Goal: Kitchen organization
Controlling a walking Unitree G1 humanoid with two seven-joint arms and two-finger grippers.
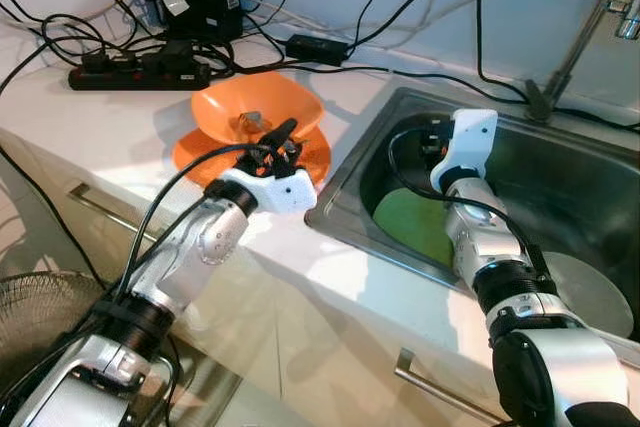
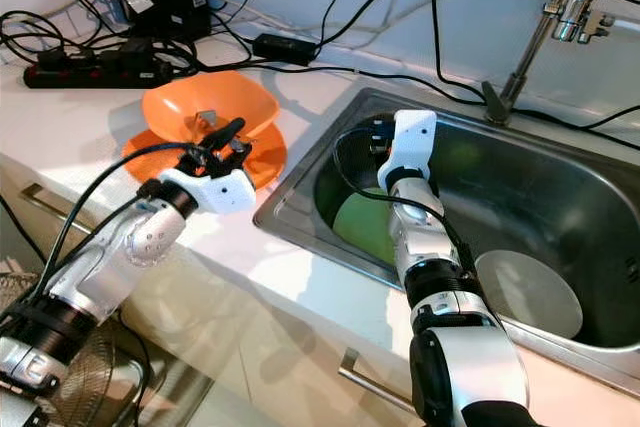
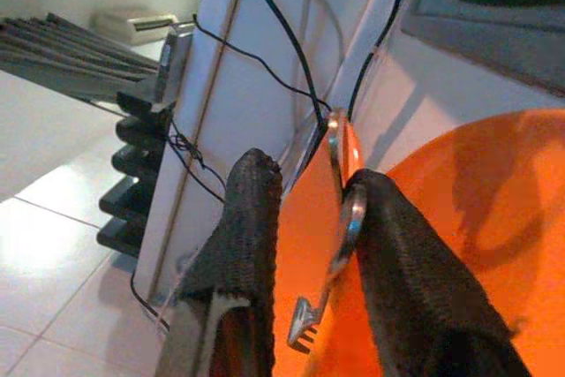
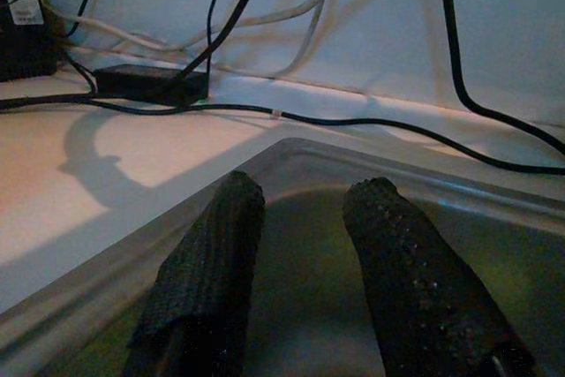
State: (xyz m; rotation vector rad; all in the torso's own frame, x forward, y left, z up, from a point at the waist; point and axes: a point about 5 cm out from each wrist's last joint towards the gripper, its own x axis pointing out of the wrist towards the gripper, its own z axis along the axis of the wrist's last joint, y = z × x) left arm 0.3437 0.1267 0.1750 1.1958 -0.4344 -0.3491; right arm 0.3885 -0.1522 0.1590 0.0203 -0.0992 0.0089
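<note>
Where your left gripper (image 3: 305, 218) reaches over the orange bowl (image 1: 258, 112), its fingers pinch a metal fork (image 3: 340, 245), tines hanging inside the bowl. Farther right, your right gripper (image 4: 300, 253) hangs parted, empty, inside the sink (image 1: 600, 187) above a green plate (image 1: 415, 225).

The sink (image 1: 560, 177) is brushed, dull-sheened metal. The orange bowl (image 1: 255, 112) looks like smooth, glossy plastic. A shiny metal fork (image 3: 340, 245) gleams. The fingers (image 4: 402, 262) have rough, textured black pads.

Home kitchen: steel sink (image 1: 600, 162), countertop (image 1: 110, 127), faucet (image 1: 590, 22)
</note>
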